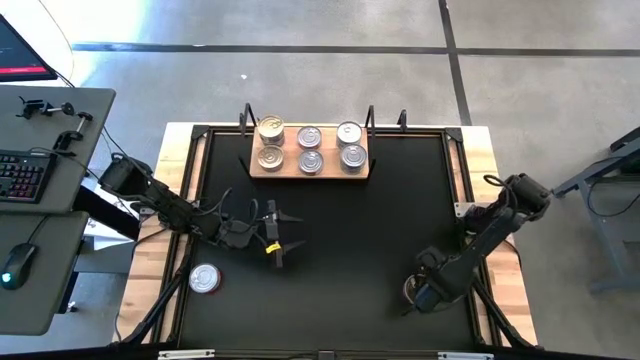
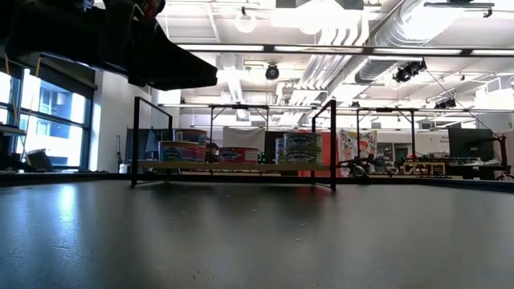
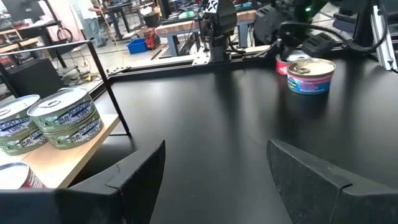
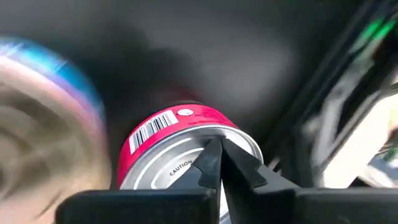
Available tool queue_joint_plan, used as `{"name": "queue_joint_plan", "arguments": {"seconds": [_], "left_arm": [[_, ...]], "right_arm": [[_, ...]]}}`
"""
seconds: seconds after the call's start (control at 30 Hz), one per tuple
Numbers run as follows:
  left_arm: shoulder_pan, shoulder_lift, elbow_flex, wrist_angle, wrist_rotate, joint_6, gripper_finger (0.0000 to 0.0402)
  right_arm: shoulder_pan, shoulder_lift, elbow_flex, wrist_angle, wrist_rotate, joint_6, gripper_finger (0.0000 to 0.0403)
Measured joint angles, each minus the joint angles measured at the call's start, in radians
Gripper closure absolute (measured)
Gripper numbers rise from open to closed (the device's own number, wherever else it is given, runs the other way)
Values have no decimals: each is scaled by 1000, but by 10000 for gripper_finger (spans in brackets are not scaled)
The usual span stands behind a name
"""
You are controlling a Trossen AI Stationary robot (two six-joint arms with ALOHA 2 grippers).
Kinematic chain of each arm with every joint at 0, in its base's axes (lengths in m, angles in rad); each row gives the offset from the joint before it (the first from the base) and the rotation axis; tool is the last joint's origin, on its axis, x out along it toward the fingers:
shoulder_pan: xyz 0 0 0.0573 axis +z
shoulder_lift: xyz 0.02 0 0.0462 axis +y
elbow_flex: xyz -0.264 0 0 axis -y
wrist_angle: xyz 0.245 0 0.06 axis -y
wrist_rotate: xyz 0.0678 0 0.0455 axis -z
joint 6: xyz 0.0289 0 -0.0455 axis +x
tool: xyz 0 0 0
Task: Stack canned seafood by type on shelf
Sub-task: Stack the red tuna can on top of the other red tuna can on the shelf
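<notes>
- Only thing I can actually read is on the red-labelled tin (image 4: pixel 186 149) sitting right under my right gripper (image 4: pixel 219 163): the silver top has "CAUTION" printed by the rim, and there's a barcode on the side, digits too small to make out.
- The tins (image 3: pixel 65 118) on the wooden shelf (image 3: pixel 68 158) have blue and green labels with lettering, but it's too blurry for me to read.
</notes>
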Motion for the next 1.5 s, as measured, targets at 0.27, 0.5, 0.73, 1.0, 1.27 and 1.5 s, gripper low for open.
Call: {"name": "queue_joint_plan", "arguments": {"seconds": [0.27,0.5,0.73,1.0,1.27,1.5], "left_arm": [[-2,0,0,3,1,-11,129],[-2,0,1,8,1,-30,129],[-3,0,1,8,8,-57,129],[-31,0,2,-55,164,-43,129],[-80,0,60,-388,268,-102,129],[-45,10,93,-514,330,-193,148]], "right_arm": [[-212,6,-28,-106,256,-214,402],[-430,1,15,179,431,-495,402],[-506,10,154,599,576,-854,403],[-523,9,259,585,628,-1094,403],[-515,9,53,865,474,-1102,403],[-530,73,-114,1303,516,-1097,403]]}}
